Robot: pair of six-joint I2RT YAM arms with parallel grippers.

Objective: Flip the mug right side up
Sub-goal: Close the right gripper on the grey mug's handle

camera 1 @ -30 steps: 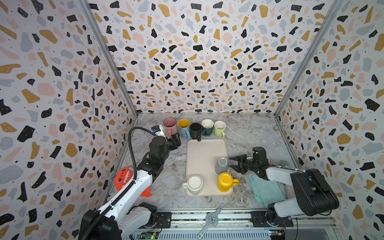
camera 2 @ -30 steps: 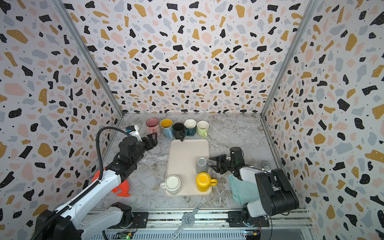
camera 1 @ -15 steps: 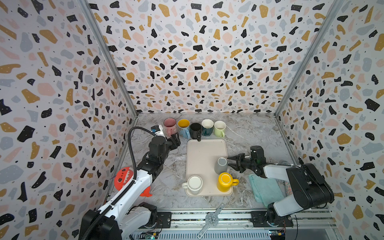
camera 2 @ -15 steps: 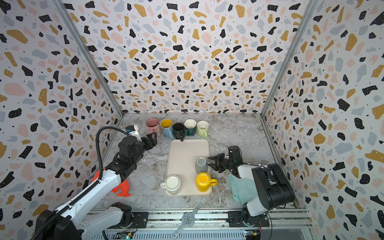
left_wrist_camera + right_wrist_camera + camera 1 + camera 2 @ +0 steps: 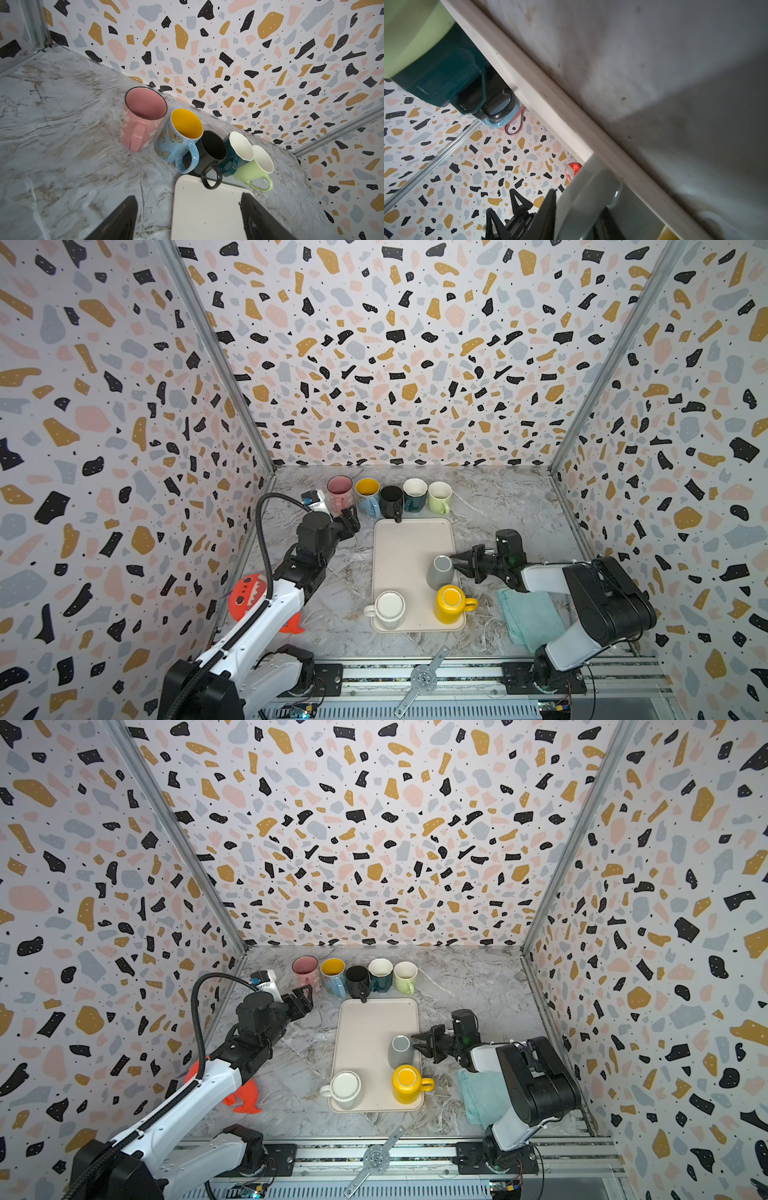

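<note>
A grey mug (image 5: pixel 440 572) (image 5: pixel 400 1051) stands bottom up on the right side of the cream tray (image 5: pixel 407 539). My right gripper (image 5: pixel 458 566) (image 5: pixel 418 1044) reaches in low from the right and is closing at the mug's side. In the right wrist view the mug's grey side shows between the two black fingers (image 5: pixel 550 207) of the right gripper (image 5: pixel 579 200). My left gripper (image 5: pixel 351 516) (image 5: pixel 188 196) hovers open and empty left of the tray's far left corner.
A white mug (image 5: pixel 388 605) and a yellow mug (image 5: pixel 451 601) sit bottom up at the tray's near end. Several upright mugs (image 5: pixel 390 497) line the back. A teal cloth (image 5: pixel 528 618) lies under the right arm. A red toy (image 5: pixel 245 601) sits left.
My right gripper has slid left up to the grey mug and its jaws have narrowed at the mug's side. The left arm has not moved.
</note>
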